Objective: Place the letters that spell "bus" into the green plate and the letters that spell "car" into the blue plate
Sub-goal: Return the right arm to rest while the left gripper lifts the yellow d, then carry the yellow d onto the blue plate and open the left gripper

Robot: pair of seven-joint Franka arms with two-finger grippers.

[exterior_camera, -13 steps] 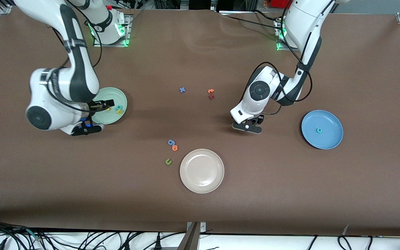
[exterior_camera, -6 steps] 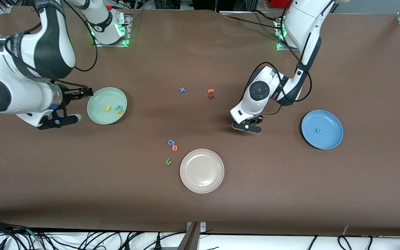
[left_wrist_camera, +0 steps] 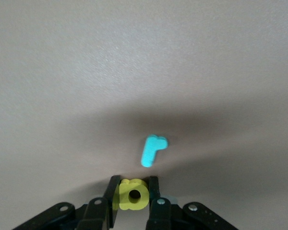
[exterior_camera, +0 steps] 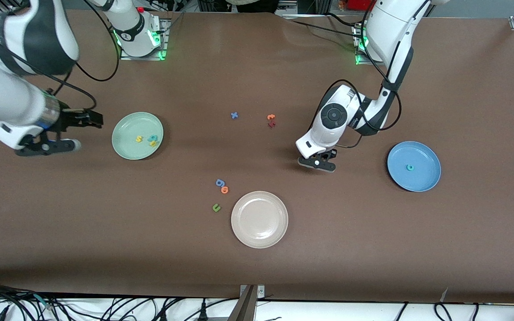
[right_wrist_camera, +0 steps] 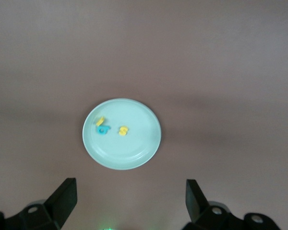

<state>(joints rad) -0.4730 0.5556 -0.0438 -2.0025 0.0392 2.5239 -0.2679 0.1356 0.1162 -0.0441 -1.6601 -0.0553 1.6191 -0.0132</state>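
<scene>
**Yellow a clamped low on the surface; the r waits beside it**

The yellow a is held between the jaws of the left gripper, which are closed against its two flat sides. It sits at or just above the surface, about midway between the base edge and the camera edge, between the beige plate and the blue plate.

The letter is judged to be light, soft foam. It should lift with almost no force but may squash, twist or slip if squeezed off-centre. A hold across the body, as shown, is thought better than one at a thin tip.

Just beside it, the teal r lies flat and apart from the jaws. Its thin stem would best be taken across the width, and little material is offered there. It cannot be made out in the front view.

The teal c lies in the blue plate, toward the left arm's end of the surface. So one letter of "car" is judged placed, one is in hand and one is left.

In the green plate, toward the right arm's end, the s, b and u are gathered, the b and u touching.

The right gripper is moving up and away over bare surface between that plate and the end edge, its jaws spread wide and empty.
</scene>
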